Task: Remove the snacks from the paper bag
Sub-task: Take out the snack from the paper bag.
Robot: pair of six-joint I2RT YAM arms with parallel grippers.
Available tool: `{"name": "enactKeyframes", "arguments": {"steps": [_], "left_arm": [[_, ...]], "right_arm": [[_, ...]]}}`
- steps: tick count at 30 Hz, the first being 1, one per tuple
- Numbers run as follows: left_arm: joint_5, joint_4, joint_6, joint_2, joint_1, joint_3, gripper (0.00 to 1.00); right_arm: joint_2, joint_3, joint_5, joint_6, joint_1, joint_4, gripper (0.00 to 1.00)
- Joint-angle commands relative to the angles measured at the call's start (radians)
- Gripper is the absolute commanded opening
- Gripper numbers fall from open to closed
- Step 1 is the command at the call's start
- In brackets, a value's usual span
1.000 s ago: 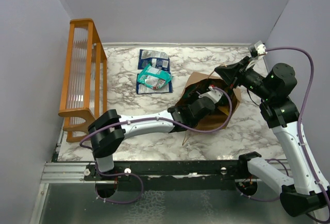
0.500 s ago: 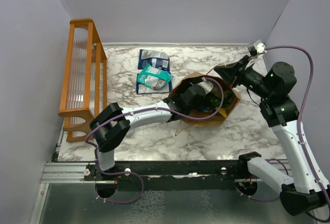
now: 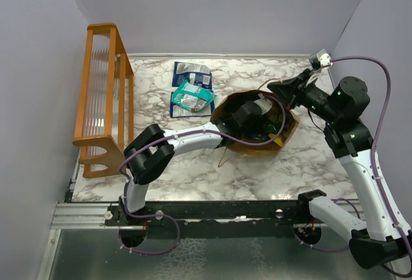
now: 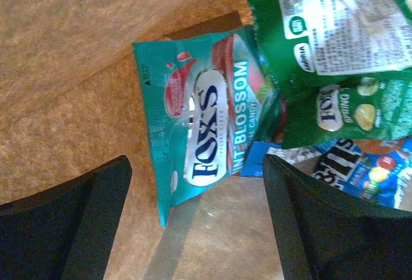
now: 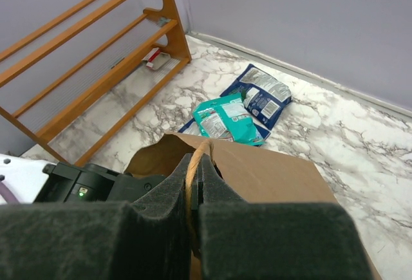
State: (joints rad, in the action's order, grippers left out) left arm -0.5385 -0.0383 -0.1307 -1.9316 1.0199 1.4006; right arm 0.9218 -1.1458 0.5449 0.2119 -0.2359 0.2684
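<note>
The left pincer (image 4: 196,228) was down inside the bag (image 3: 290,130). Its two black fingers (image 4: 71,215) stood wide apart, and nothing was held between them. Just ahead of it, in line with the gap, a teal packet (image 4: 206,112) lay flat on the brown bottom of the bag. A bit farther ahead, on the side of the pincer's right finger, lay a green packet (image 4: 322,35) that covered one edge of the teal one. A blue packet (image 4: 364,174) peeked out from under them, close beside that same finger. The right pincer (image 5: 195,186) was closed tight on the bag's thin handle (image 5: 190,158), up at the rim of the bag and above the left pincer. Well past the right pincer, out on the table (image 5: 335,132), a second teal packet (image 5: 226,118) lay partly on top of some dark blue packets (image 5: 261,93). Those packets were outside the bag and near its far edge. Farther off, to the left of the right pincer, stood the wooden rack (image 5: 96,55).
</note>
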Motion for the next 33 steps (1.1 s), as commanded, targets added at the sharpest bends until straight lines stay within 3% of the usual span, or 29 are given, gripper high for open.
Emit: {"name": "enactKeyframes", "arguments": {"steps": [1, 7, 18, 21, 26, 29, 33], "left_arm": [[0.01, -0.053, -0.02, -0.028, -0.038, 0.033, 0.86], [0.088, -0.046, 0.009, -0.074, -0.051, 0.033, 0.84], [0.285, -0.092, 0.107, -0.11, -0.058, 0.006, 0.69], [0.296, -0.086, 0.114, -0.115, -0.058, 0.016, 0.56], [0.275, -0.078, 0.121, -0.083, -0.058, 0.013, 0.27], [0.266, -0.076, 0.13, -0.041, -0.057, -0.002, 0.02], [0.276, -0.09, 0.152, 0.033, -0.057, -0.033, 0.0]], "right_arm": [[-0.006, -0.038, 0.028, -0.007, 0.0, -0.023, 0.01], [-0.01, -0.035, 0.03, -0.005, 0.001, -0.025, 0.01], [-0.02, -0.035, 0.017, -0.009, 0.0, -0.016, 0.02], [-0.021, -0.037, 0.015, -0.013, 0.0, -0.012, 0.01], [-0.023, -0.033, 0.013, -0.013, 0.0, -0.009, 0.01], [-0.027, -0.031, 0.01, -0.016, 0.001, -0.01, 0.01], [-0.025, -0.026, 0.008, -0.015, 0.0, -0.014, 0.01]]}}
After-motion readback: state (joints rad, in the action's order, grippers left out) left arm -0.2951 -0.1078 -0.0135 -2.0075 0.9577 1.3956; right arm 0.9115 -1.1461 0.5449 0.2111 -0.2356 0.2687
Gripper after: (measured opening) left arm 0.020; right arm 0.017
